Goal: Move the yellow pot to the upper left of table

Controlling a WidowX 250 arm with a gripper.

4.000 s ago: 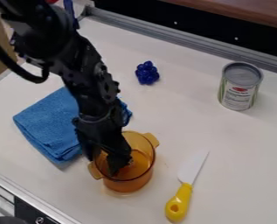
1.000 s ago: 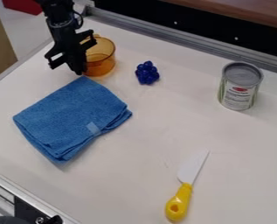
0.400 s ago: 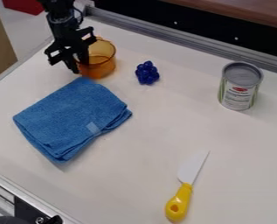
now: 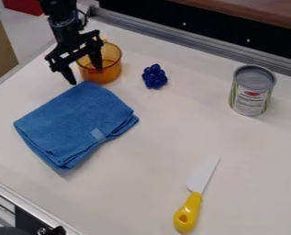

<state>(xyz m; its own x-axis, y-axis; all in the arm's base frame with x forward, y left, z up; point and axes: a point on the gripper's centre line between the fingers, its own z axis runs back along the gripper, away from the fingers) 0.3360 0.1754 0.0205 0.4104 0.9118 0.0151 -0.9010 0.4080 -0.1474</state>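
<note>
Blue cloth [image 4: 74, 126] near amber pot [image 4: 112, 72]; 1 grape cluster [image 4: 154, 76] beside; gripper [image 4: 86, 76] at pot's rim, jaws spread.

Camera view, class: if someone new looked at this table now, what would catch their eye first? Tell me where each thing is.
The folded blue cloth, left of the middle, stands out most against the white table. Next comes the knife with its bright yellow handle, lying near the bottom, right of centre. At the upper left, the black end effector, fingers spread, contrasts with the amber pot.
</note>
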